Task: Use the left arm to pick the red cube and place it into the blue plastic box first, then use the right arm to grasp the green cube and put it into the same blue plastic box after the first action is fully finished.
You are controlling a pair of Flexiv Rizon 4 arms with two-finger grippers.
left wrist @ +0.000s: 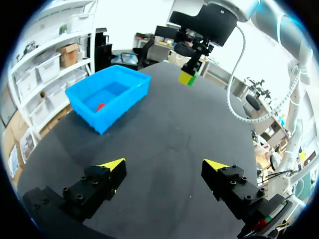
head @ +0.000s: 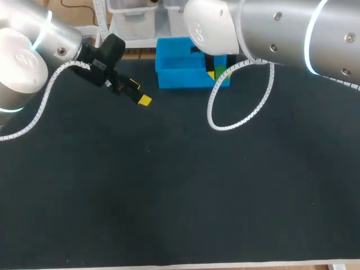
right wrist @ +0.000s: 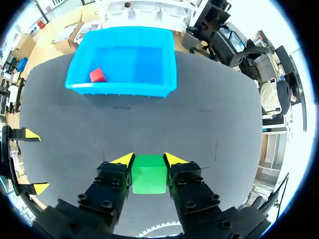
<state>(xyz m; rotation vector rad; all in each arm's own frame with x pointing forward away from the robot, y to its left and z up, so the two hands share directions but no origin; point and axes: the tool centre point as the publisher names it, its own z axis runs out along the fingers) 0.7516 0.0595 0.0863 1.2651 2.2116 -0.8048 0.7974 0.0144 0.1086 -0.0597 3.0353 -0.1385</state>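
Right gripper point(right wrist: 148, 160) has its two yellow-tipped fingers pressed against opposite sides of the green cube point(right wrist: 148, 175), which sits squarely between them and fills the gap. The cube is held up off the dark tabletop point(head: 180, 197), close to the near wall of the blue plastic box point(right wrist: 122, 90) and towards that wall's right end, but not over the box's opening

The box stands at the tabletop's far edge, about midway along it, with its open side up. On its floor lies the red cube point(right wrist: 97, 75), close to one corner and slightly tilted against the box's lines; nothing else can be seen inside

Left gripper point(left wrist: 167, 164) hangs over the far left part of the tabletop, just off the left end of the box. Its fingers stand wide apart with nothing between them, only bare tabletop below

The right arm point(head: 281, 31) comes in from the far right corner and reaches across above the box. A white coiled cable point(head: 236, 125) droops from it in a loop over the tabletop in front of the box. The left arm point(head: 34, 45) comes in from the far left corner, with a like cable running along it
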